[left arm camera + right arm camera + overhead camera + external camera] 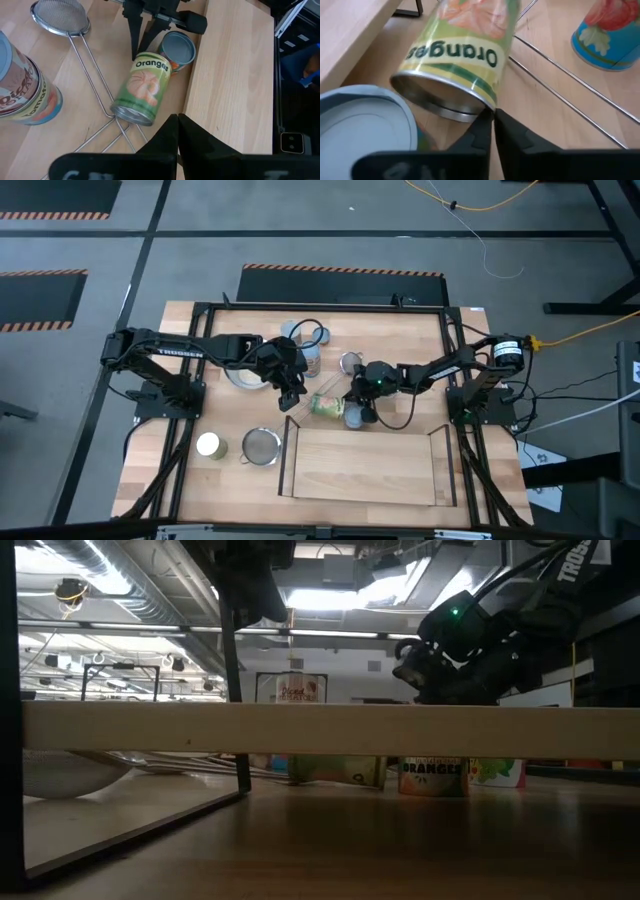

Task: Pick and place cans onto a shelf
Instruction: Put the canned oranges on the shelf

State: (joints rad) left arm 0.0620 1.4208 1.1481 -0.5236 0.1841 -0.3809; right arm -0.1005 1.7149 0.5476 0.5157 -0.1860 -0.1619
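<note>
Two grippers are apart just behind the shelf's (365, 465) back edge: the right gripper (358, 402), fingers pinched together on nothing, touches the toppled oranges can (326, 406) beside an upright can (357, 416); left gripper (291, 399) closed, empty.

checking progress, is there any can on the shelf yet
No, the high view shows the shelf board bare, with the oranges can lying on the table beside it.

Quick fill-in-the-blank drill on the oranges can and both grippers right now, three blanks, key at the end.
1. The green-labelled oranges can lies on its ____ on the wooden tabletop.
2. The right gripper is ____, empty, its tips by that can's metal end.
3. The light-wood shelf holds ____ cans; the left gripper is shut.

Missing words: side; shut; no
</note>
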